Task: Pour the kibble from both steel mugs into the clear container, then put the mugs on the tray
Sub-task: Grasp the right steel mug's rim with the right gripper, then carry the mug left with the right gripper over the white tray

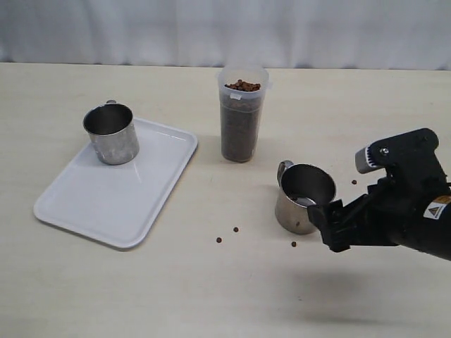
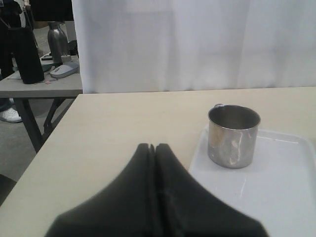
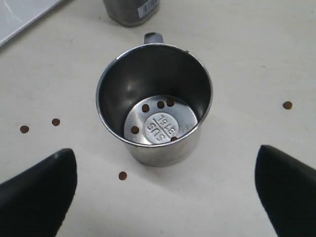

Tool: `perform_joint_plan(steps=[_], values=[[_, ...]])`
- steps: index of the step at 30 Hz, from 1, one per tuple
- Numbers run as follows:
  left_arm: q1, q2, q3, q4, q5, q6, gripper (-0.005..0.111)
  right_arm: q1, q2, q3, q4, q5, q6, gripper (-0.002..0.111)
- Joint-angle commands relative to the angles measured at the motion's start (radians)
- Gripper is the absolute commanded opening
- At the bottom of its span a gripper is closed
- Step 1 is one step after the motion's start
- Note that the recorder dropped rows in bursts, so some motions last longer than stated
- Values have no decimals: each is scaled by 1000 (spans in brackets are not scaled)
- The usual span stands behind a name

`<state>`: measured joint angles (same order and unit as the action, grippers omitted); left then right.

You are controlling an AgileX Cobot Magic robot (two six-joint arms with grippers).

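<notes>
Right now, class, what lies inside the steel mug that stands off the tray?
That mug holds only a few kibble pellets on its stamped steel bottom. A strip of the bottom is hidden behind the mug's own wall.

One steel mug (image 1: 111,134) is set on the tray (image 1: 120,208), at its far corner. The clear container (image 1: 242,125) is filled with kibble (image 1: 242,86) nearly to the rim. A second mug (image 1: 301,198) is seen on the table (image 1: 141,296), just beside the right gripper (image 1: 325,224), with pellets (image 1: 227,234) scattered around.

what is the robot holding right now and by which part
Nothing. The right gripper is open, jaws apart either side of the steel mug, not touching it; the left gripper is shut and empty.
</notes>
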<state>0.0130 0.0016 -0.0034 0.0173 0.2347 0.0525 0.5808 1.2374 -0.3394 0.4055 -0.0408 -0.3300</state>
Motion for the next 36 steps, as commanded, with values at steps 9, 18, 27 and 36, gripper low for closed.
perform_joint_plan(steps=[9,18,27,36], values=[[-2,-2,3,-3,-8,-2,0,79,234,-33,-37,-155,9,87],[-2,-2,3,-3,-8,-2,0,95,331,-47,-28,-311,14,87],[-2,-2,3,-3,-1,-2,0,95,473,-149,-28,-342,14,87],[-2,-2,3,-3,-3,-2,0,97,426,-148,-46,-276,29,5]])
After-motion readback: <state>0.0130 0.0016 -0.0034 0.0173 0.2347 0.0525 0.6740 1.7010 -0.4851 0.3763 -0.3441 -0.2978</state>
